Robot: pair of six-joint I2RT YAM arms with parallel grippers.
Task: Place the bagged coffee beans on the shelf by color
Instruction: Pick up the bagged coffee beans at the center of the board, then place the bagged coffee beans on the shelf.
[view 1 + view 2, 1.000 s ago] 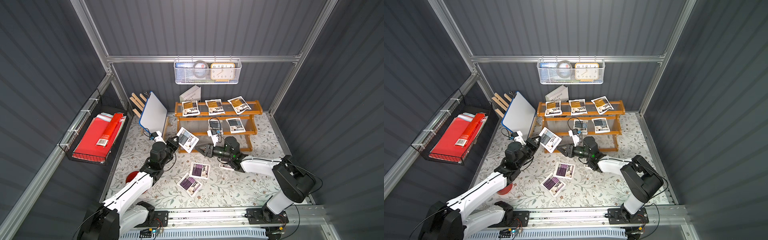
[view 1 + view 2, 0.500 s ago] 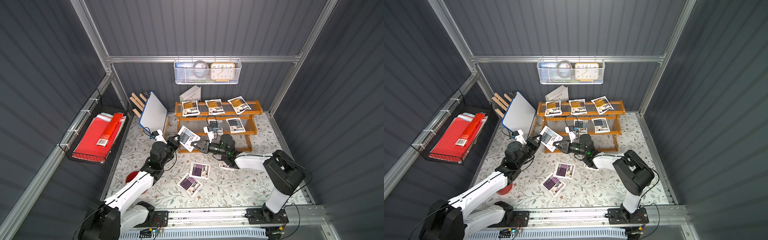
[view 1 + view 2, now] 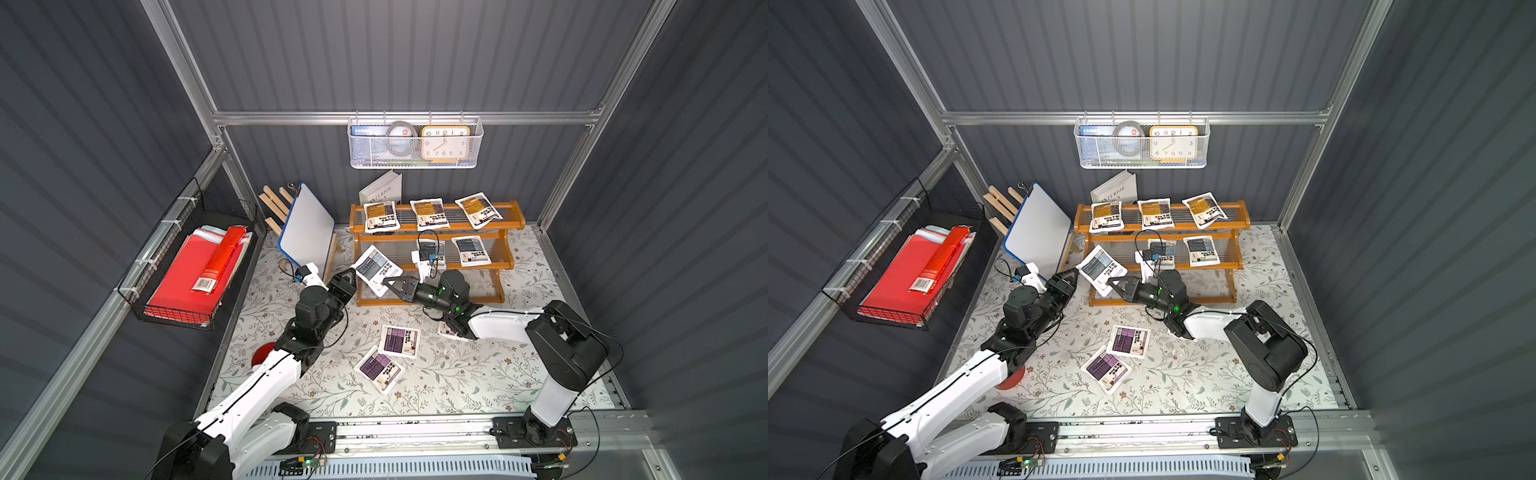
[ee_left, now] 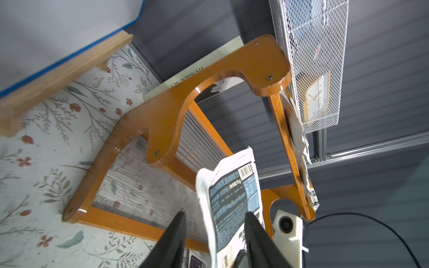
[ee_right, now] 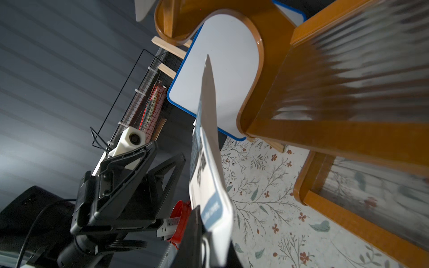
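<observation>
Blue-grey pouch (image 3: 376, 268) held in the air before the shelf (image 3: 498, 264)
The right claw (image 3: 386, 282) pinches its lower edge; the left claw (image 3: 351, 276) stands with jaws apart around the other edge, not gripping.

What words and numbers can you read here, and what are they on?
"INTERIOR": white book against the back wall.
"Medium Roast": blue-grey-labelled white pouch held aloft.
"10 11 12 1 2", "8 7 6 5 4": orange-framed square clock in the white mesh basket.
Small print on the other pouches and the white barcode sticker: too small to read.
</observation>
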